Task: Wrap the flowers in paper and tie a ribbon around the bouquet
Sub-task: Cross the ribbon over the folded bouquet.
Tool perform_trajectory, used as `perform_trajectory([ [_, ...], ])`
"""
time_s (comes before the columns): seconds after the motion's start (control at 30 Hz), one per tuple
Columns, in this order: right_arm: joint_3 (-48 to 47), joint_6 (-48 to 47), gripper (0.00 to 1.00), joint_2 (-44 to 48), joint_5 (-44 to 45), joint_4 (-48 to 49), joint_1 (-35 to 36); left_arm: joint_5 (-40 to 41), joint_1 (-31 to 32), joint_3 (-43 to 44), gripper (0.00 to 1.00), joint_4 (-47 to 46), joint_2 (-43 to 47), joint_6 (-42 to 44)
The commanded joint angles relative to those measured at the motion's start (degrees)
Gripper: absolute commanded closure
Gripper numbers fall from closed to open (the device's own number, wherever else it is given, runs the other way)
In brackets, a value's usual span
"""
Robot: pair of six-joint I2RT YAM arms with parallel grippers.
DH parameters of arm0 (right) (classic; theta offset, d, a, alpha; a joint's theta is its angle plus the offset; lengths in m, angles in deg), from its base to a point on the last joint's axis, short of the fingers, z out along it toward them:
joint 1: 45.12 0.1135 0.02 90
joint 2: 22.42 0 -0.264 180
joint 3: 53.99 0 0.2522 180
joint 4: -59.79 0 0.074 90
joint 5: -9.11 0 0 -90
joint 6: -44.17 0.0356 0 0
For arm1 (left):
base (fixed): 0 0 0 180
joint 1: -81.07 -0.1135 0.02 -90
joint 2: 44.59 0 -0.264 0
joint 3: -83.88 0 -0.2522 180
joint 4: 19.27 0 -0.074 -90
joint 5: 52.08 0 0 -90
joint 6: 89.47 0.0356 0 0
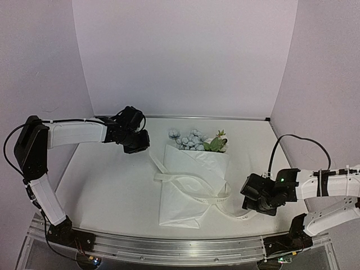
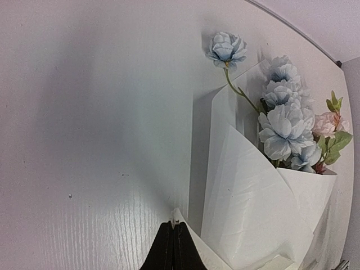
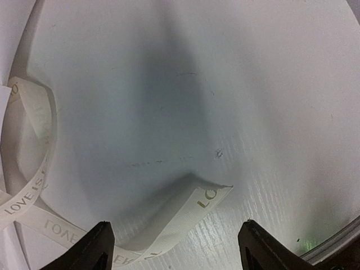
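paper (image 1: 177,209) covers flowers (image 1: 188,139) below blooms

Cropped and hidden parts
The 2 fingers of the right gripper (image 3: 175,224) are cut by the lower edge, and the ribbon (image 3: 185,211) between them runs out of frame below and left. Just beyond the left gripper (image 2: 172,225), the paper (image 2: 247,197) hides the stems of the flowers (image 2: 284,126).

The ribbon (image 1: 216,198) lies across the bouquet (image 1: 185,208) (flowers (image 1: 188,138) rearward) on the table (image 1: 109,185).
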Motion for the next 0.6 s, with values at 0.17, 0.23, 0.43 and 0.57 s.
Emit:
perform_trajectory([
  [0.17,-1.67,16.04,0.2,-6.16,4.74,-1.1,3.22,-1.96,-1.07,-2.5,1.0,-4.58,4.65,0.29],
  [0.23,-1.77,17.48,0.2,-7.86,4.24,0.02,3.25,-2.38,-1.26,-3.09,1.0,-4.89,5.07,0.35],
  [0.43,-0.76,20.58,0.24,-11.39,2.61,3.88,3.65,-2.99,-1.72,-4.2,1.0,-5.32,6.21,0.73],
  [0.57,-0.3,22.3,0.3,-13.14,1.47,5.2,4.22,-3.17,-2.03,-4.69,1.0,-5.49,6.61,0.88],
])
